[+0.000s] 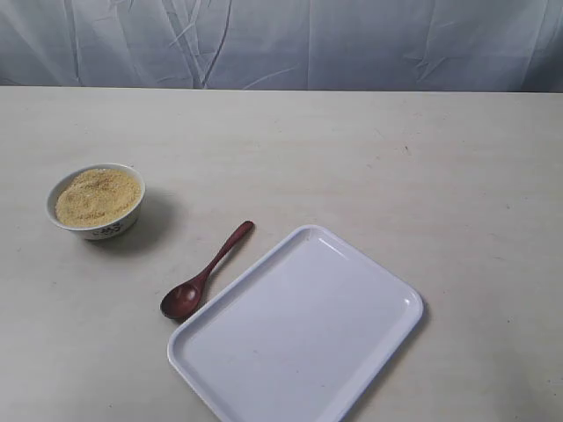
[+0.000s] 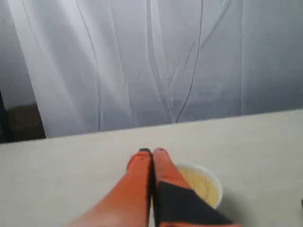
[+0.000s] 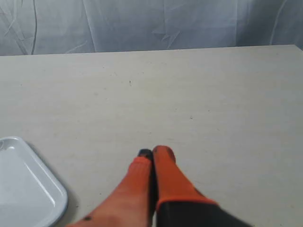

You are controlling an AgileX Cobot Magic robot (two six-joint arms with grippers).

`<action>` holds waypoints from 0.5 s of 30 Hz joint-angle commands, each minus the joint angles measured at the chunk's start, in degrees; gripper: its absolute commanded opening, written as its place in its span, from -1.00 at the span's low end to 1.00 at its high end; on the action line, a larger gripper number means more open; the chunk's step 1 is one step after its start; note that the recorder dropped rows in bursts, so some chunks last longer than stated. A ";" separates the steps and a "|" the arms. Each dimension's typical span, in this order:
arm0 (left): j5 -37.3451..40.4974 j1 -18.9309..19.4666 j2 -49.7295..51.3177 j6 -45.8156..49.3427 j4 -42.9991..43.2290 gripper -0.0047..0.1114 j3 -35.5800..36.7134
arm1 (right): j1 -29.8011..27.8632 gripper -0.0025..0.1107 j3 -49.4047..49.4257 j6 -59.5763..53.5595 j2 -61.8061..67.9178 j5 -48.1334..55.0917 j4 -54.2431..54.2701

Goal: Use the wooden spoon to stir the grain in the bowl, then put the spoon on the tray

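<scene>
On the table [image 1: 396,158], read in the exterior view as a clock face, the bowl [image 1: 95,204] sits out at 9 o'clock, upright, with a dark mark [image 1: 106,231] on its near side. The grain [image 1: 97,196] fills it almost to the rim in a low tan mound. The spoon [image 1: 207,272] lies flat on the table at about 7 o'clock, apart from the bowl. Its scoop is at its own 7 o'clock end with the hollow up, and its handle runs toward 1 o'clock. The tray [image 1: 295,330] takes up 5 to 6 o'clock, set aslant and bare. The spoon lies along the tray's 10 o'clock edge, with the scoop just beside the rim. A pale creased curtain [image 1: 281,44] hangs beyond the table at 12 o'clock. In the left wrist view the left gripper [image 2: 152,153] hangs above the table with its orange fingers [image 2: 139,170] pressed together, holding nothing; the bowl [image 2: 214,182] and grain [image 2: 201,187] show partly behind them. In the right wrist view the right gripper [image 3: 154,153] is likewise closed tip to tip on nothing, over bare table, with one rounded corner of the tray [image 3: 28,189] near it
</scene>
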 commanded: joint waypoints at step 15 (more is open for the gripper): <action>-6.22 0.00 -0.30 -1.36 -8.40 -0.92 -1.61 | 0.22 -0.95 0.28 0.04 -0.31 -0.81 0.05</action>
